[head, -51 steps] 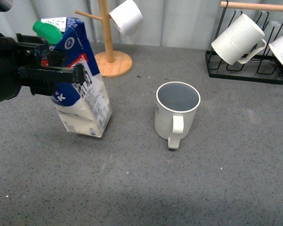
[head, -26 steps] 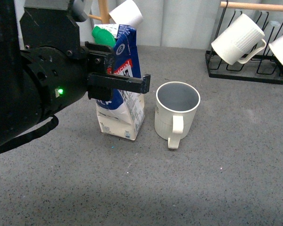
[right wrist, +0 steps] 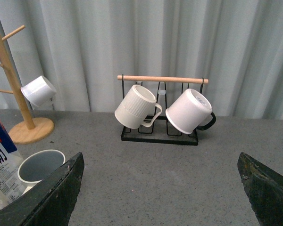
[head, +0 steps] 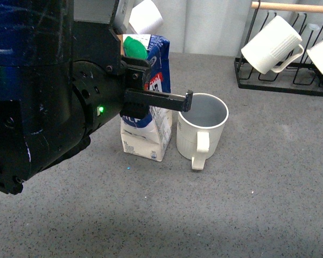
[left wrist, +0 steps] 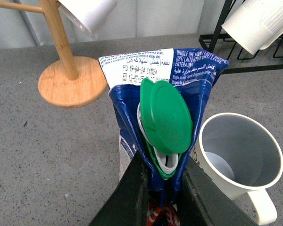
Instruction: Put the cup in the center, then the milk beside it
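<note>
Left wrist view gives us the closest look: the left tool [left wrist: 162,193] is closed on the milk [left wrist: 127,103], one dark finger pressed to each side of the carton below its green cap [left wrist: 165,117]. The carton's folded top is somewhat crumpled. Just beside it stands the cup [left wrist: 236,155], upright, its pale grey inside empty.

In the front view we see the milk roughly upright with its base down at the surface [head: 258,204], on the left of the cup. The two stand very close; we cannot tell whether they touch. The cup sits near the middle of the surface, its thick handle turned toward the robot. One finger of the left tool reaches across in front of the carton as far as the cup's rim.

Behind them we see a wooden mug tree [left wrist: 70,84] with a smooth white cup [left wrist: 87,14] hanging from it. Further right is a black rack [head: 282,80] holding a ribbed mug [head: 269,43].

In the right wrist view the right tool [right wrist: 160,188] is spread wide with nothing between its fingers, well back from the cup and milk.
</note>
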`<state>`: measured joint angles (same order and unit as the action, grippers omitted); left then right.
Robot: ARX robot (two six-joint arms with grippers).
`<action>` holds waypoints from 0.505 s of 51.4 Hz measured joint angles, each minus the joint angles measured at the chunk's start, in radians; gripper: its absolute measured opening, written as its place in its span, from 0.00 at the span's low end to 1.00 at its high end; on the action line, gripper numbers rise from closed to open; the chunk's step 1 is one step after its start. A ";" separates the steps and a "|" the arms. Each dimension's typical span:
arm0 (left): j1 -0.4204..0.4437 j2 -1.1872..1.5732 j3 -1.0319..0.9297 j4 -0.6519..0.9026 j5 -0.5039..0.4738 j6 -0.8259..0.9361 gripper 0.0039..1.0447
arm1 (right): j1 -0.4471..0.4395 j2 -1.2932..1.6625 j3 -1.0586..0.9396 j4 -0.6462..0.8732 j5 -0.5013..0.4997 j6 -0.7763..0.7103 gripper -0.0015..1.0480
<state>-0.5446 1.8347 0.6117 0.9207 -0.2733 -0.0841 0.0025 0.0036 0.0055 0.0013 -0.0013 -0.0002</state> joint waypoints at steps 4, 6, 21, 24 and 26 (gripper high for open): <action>-0.003 0.004 0.000 -0.001 -0.004 -0.001 0.11 | 0.000 0.000 0.000 0.000 0.000 0.000 0.91; -0.003 0.004 0.000 -0.004 -0.004 -0.003 0.11 | 0.000 0.000 0.000 0.000 0.000 0.000 0.91; -0.006 -0.019 0.001 -0.005 -0.014 -0.010 0.55 | 0.000 0.000 0.000 0.000 0.000 0.000 0.91; -0.007 -0.037 0.002 -0.005 -0.014 -0.011 0.64 | 0.000 0.000 0.000 0.000 0.000 0.000 0.91; -0.007 -0.052 0.002 -0.006 -0.014 -0.016 0.71 | 0.000 0.000 0.000 0.000 0.000 0.000 0.91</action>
<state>-0.5518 1.7828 0.6136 0.9142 -0.2878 -0.1001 0.0025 0.0036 0.0051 0.0013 -0.0010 -0.0002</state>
